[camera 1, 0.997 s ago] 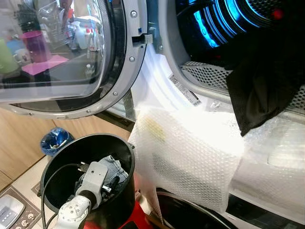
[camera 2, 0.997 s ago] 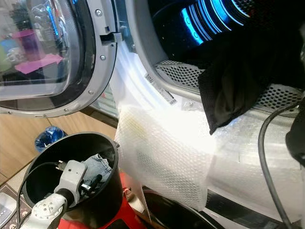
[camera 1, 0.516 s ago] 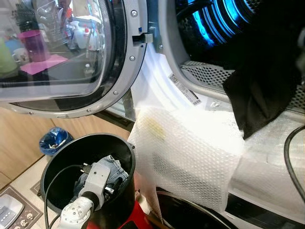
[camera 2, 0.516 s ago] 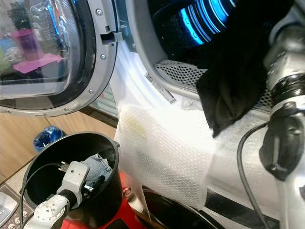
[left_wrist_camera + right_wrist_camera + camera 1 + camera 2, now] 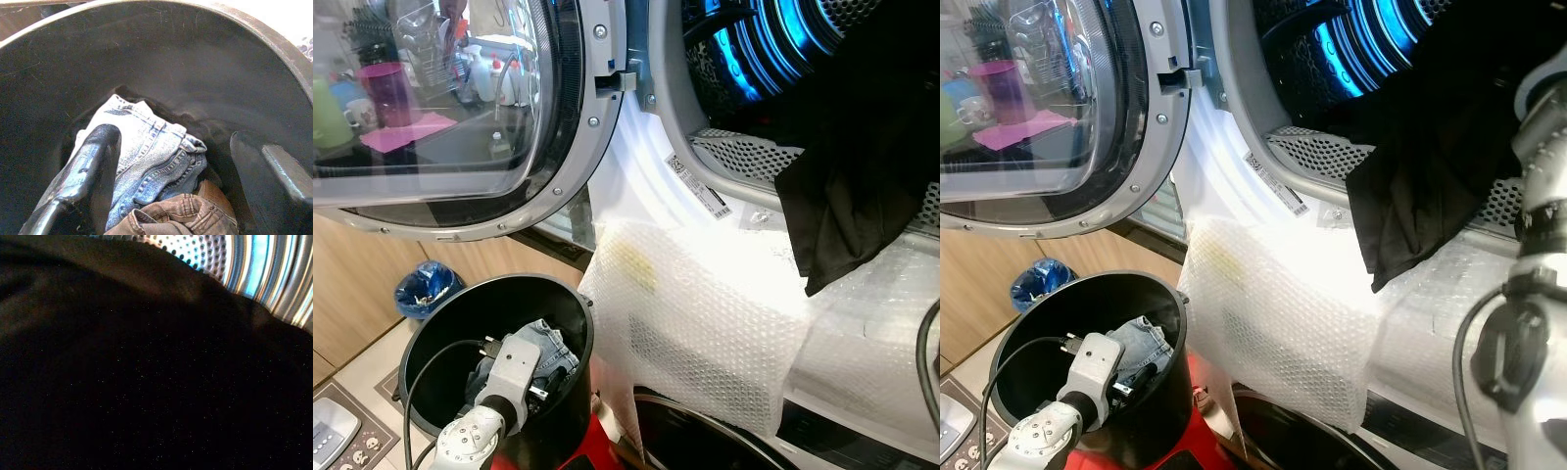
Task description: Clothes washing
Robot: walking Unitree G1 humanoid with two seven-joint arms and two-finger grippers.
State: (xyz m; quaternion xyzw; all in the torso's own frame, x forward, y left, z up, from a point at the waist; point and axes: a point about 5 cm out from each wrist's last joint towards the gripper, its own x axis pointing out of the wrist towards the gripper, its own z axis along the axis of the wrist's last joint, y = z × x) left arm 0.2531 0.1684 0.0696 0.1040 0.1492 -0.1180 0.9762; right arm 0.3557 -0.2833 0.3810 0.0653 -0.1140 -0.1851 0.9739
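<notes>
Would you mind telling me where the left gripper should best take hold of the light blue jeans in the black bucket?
Probably the bunched waistband fold of the light blue jeans, approached from straight above. The left gripper is open over them inside the black bucket, fingers either side, and that raised ridge lies clear of the brown garment.

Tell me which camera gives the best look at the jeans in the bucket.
The left wrist view: the light blue jeans lie crumpled at the bottom of the black bucket, framed between the open left gripper fingers, with a brown garment beside them. Both eye views catch just a patch of denim behind the left wrist. The right wrist view shows black cloth.
</notes>
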